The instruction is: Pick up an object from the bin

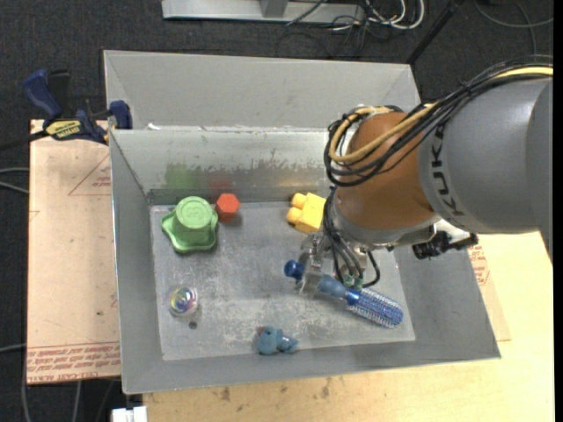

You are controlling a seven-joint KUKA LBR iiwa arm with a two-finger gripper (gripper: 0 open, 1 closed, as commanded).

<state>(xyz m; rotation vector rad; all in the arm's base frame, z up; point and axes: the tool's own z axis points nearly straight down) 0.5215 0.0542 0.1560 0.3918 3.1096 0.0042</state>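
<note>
Blue hairbrush [368, 303] lies in bin [255, 161] under pincer [322, 269].

Scuffed matt metal bin [220, 323], glossy plastic brush [365, 301]

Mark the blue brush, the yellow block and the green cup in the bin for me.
blue brush [374, 306], camera view, on its bristled head.
yellow block [305, 213], camera view, on its top face.
green cup [194, 216], camera view, on its round top.

One camera looks steeply down on the grey bin [264, 95] from above and slightly to one side, near enough that the bin spans most of the view, while the arm [493, 165] enters from the right.
</note>
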